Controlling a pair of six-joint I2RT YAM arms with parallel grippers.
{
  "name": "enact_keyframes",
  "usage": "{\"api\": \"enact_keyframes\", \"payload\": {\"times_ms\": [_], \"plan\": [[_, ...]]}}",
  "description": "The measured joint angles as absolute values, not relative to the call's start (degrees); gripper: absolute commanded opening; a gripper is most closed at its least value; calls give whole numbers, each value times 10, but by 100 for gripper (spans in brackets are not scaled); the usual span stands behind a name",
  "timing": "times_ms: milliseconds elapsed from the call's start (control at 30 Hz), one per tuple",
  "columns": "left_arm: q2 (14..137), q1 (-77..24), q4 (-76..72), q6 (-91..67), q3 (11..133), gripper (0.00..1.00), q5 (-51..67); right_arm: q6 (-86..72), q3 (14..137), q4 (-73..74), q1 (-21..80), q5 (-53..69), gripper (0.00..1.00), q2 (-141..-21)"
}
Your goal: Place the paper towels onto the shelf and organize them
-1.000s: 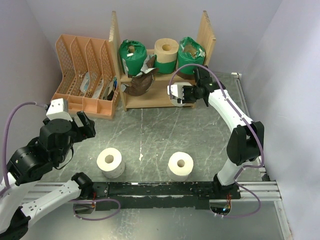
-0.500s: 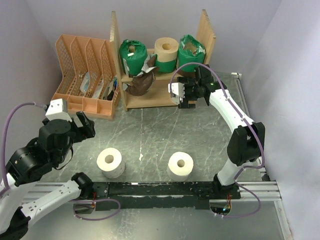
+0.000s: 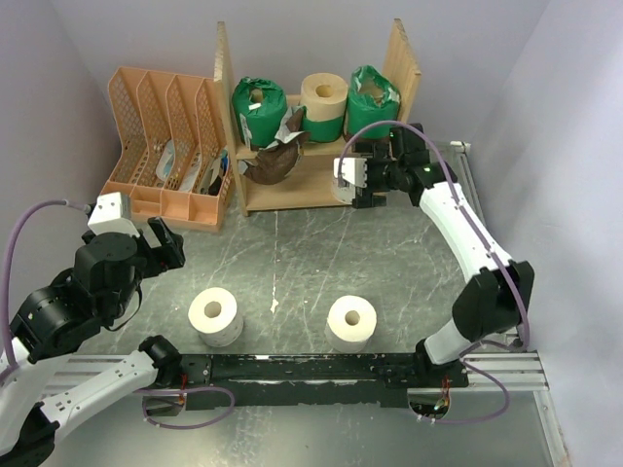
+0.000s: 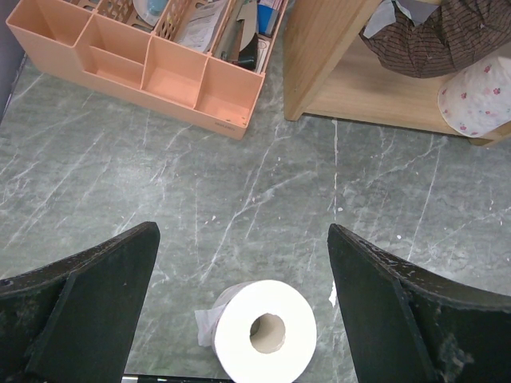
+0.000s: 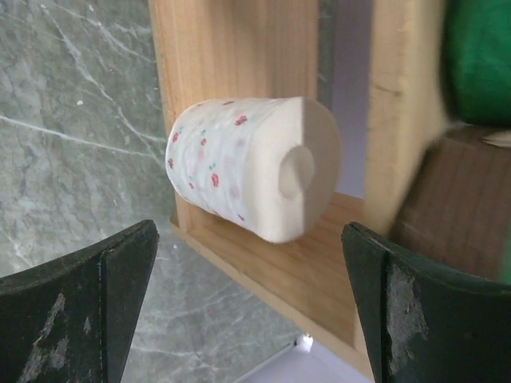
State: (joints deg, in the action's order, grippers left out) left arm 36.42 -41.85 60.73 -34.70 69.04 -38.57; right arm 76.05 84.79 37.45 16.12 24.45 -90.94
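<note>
Two robot arms, the left arm [image 3: 92, 277] and the right arm [image 3: 458, 219], have smooth white shells and chunky black joints. A thin purple-grey cable [image 3: 49, 204] loops along each. Their wedge-shaped fingers [image 4: 88, 303] are matte black with scuffed, dusty edges.

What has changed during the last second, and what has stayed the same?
The right hand seems to have opened, letting go of the flowered roll, which now lies on the lower board of the shelf. That arm's elbow swung to the right. The left hand and the two loose white rolls stayed put.
</note>
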Motion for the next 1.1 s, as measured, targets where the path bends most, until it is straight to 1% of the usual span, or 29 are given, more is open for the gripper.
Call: {"api": "enact_keyframes", "payload": {"times_ms": [167,267,367,467,567,667,800,900,967,1100], "plan": [[364,-418,607,-347,690,98,-385,775,847,433,162,256,100,-828],[365,-418,607,-347,690,98,-385,798,852,515,167,276,100,-771],[367,-418,608,-347,691,98,-386,825,870,635,175,304,100,-713],[372,-418,608,-347,691,98,-386,819,855,698,188,315,100,-661],[380,-418,612,-347,695,98,-387,798,822,743,226,312,100,-619],[391,-418,615,-347,704,98,-388,760,798,769,296,327,100,-608],[399,-418,624,-350,719,98,-393,706,776,777,333,383,100,-612],[397,-418,629,-354,724,98,-397,676,752,778,365,408,97,-601],[396,-418,631,-359,725,98,-399,667,729,779,394,406,94,-589],[397,-418,635,-368,725,98,-401,667,662,784,459,370,91,-572]]}}
